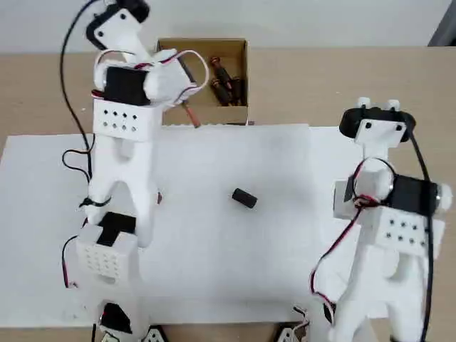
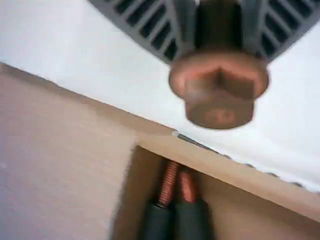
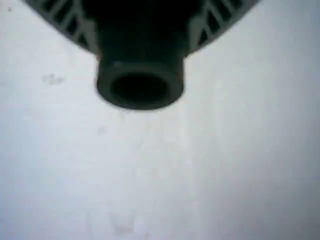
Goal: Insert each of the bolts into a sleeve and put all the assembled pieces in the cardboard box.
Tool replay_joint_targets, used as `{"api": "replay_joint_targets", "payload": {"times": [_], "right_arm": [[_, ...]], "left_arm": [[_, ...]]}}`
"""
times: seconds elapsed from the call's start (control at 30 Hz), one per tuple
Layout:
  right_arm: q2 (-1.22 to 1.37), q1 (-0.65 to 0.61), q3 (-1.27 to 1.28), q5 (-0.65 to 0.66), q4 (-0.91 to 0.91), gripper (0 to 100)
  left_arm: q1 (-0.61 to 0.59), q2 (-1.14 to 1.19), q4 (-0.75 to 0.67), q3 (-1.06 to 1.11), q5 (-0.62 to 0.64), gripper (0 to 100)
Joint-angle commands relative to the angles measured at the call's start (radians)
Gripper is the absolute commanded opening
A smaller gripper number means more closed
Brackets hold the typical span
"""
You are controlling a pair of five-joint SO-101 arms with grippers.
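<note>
Near box (image 2: 225,165) rim, held bolt (image 2: 218,90) points head-outward.

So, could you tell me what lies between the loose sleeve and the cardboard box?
Just bare white sheet separates the loose sleeve from the cardboard box, as the high view shows.
</note>
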Motion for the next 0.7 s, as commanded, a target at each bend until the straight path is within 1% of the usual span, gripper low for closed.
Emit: {"api": "replay_joint_targets", "payload": {"times": [0.0, 0.1, 0.3, 0.47, 0.57, 0.67], "right_arm": [[-0.134, -0.030, -0.046, 0.049, 0.015, 0.3], [-0.231, -0.051, -0.028, 0.055, 0.016, 0.3], [-0.374, -0.051, 0.055, 0.057, 0.010, 0.3], [-0.479, -0.048, 0.100, 0.046, -0.001, 0.2], [-0.547, -0.047, 0.155, 0.046, -0.050, 0.2], [-0.625, -0.050, 0.235, 0.046, -0.139, 0.2]], "left_arm": [[0.046, -0.170, 0.025, 0.041, -0.015, 0], [0.060, -0.267, 0.023, 0.122, -0.015, 0], [0.061, -0.466, 0.023, 0.294, -0.018, 0], [0.061, -0.667, 0.021, 0.489, -0.110, 0], [0.061, -0.799, 0.014, 0.624, -0.143, 0], [0.055, -0.921, -0.012, 0.754, -0.146, 0]]}}
